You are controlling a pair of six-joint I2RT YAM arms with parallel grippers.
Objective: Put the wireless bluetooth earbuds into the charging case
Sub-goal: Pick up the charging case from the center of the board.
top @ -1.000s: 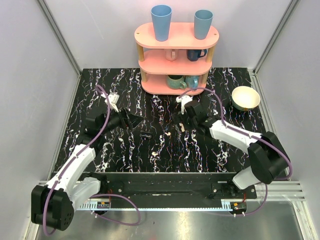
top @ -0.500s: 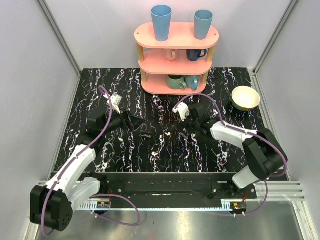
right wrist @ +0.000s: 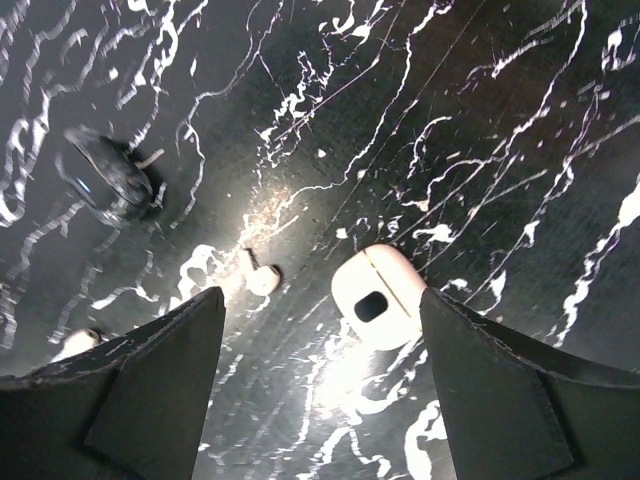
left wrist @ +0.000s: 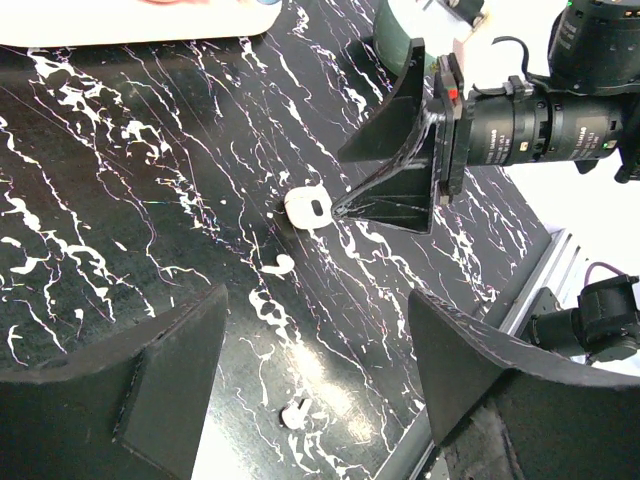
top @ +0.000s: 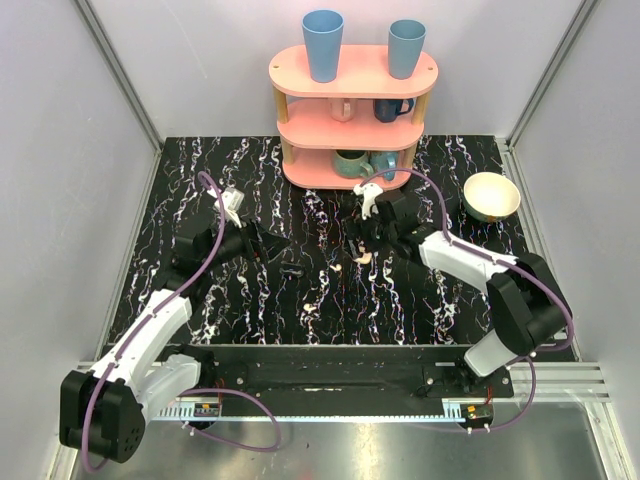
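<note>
Though dark-spotted, charging case [right wrist: 385, 287] cream-white, rounded.

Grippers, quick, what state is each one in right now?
Left gripper: open, holding nothing.
Right gripper: open, empty, over the small cream-white plastic charging case.

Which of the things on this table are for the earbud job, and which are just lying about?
For the job: charging case; earbuds.
Just lying about: pink shelf, blue cups, mugs, cream bowl, small dark object.
</note>
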